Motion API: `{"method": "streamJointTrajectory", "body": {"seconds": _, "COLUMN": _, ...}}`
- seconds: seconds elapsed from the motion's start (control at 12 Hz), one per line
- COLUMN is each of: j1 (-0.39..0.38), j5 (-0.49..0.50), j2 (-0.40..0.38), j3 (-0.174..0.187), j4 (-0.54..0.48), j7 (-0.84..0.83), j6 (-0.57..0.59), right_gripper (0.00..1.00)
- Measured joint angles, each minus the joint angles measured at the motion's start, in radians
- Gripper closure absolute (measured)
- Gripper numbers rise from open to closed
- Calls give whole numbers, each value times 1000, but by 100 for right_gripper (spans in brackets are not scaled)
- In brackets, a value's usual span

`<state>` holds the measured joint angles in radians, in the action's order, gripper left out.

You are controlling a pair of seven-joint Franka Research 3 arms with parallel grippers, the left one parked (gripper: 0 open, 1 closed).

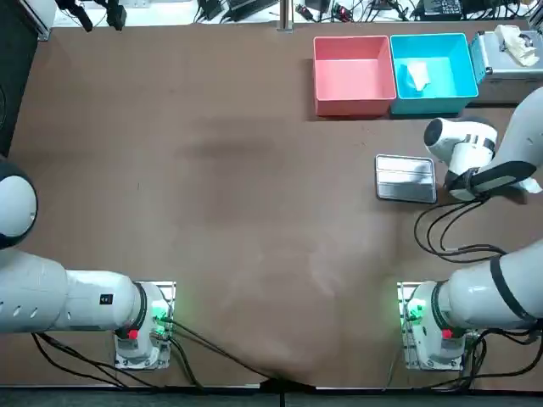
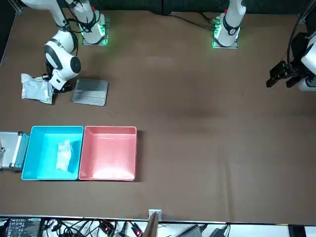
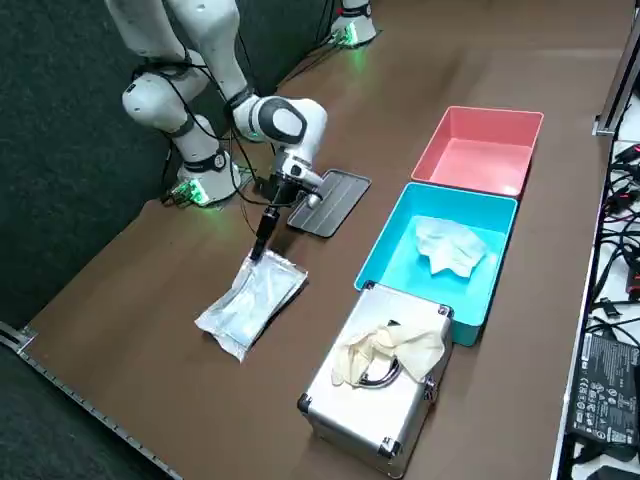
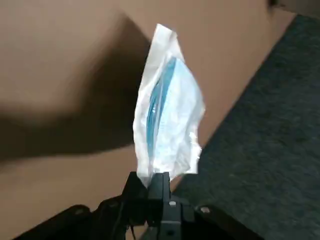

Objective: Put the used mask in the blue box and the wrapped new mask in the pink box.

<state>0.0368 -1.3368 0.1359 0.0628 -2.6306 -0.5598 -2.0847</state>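
Crinkled clear film shows blue inside: the wrapped new mask (image 3: 250,300) is held above the brown surface (image 1: 212,212), close to its right edge and well short of both boxes. The right gripper (image 4: 155,181) stands at the packet's left end. In the wrist view the jaws are drawn narrow with the packet's thin border pinched between them, so I judge the hold is made and the packet is already raised.

The used mask (image 1: 417,76) sits in the blue box (image 1: 450,64), so that half of the task looks finished. The pink box (image 1: 352,80) is bare inside.

The move ahead turns on one relation. The packet's long axis runs rightward from the jaws, toward the surface's edge, while the pink box lies the opposite way, far and to the left, beyond the blue box that touches it. The packet would therefore trail behind the jaws on the carry. A grey tray (image 1: 405,178) lies just left of the gripper, and a silver case (image 3: 370,420) stands right of the blue box. An edge pinch is a slight hold, so the hanging packet may well swing or slip.
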Motion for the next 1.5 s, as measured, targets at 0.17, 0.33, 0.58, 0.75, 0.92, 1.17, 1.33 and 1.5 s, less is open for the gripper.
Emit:
{"method": "streamJointTrajectory", "body": {"seconds": 0.17, "j1": 1, "j5": 15, "j2": -55, "j3": 3, "j4": 0, "j7": 70, "j6": 40, "right_gripper": 99}}
{"method": "streamJointTrajectory", "body": {"seconds": 0.33, "j1": 1, "j5": 66, "j2": -113, "j3": 4, "j4": 0, "j7": 166, "j6": 89, "right_gripper": 99}}
{"method": "streamJointTrajectory", "body": {"seconds": 0.58, "j1": 0, "j5": 174, "j2": -218, "j3": 4, "j4": 6, "j7": 320, "j6": 164, "right_gripper": 99}}
{"method": "streamJointTrajectory", "body": {"seconds": 0.75, "j1": -7, "j5": 262, "j2": -279, "j3": 1, "j4": 39, "j7": 433, "j6": 233, "right_gripper": 99}}
{"method": "streamJointTrajectory", "body": {"seconds": 0.92, "j1": -41, "j5": 354, "j2": -316, "j3": -2, "j4": 118, "j7": 531, "j6": 320, "right_gripper": 99}}
{"method": "streamJointTrajectory", "body": {"seconds": 1.17, "j1": -135, "j5": 455, "j2": -324, "j3": -10, "j4": 287, "j7": 604, "j6": 450, "right_gripper": 99}}
{"method": "streamJointTrajectory", "body": {"seconds": 1.33, "j1": -222, "j5": 546, "j2": -299, "j3": -13, "j4": 469, "j7": 617, "j6": 528, "right_gripper": 99}}
{"method": "streamJointTrajectory", "body": {"seconds": 1.5, "j1": -269, "j5": 600, "j2": -256, "j3": -14, "j4": 603, "j7": 618, "j6": 551, "right_gripper": 99}}
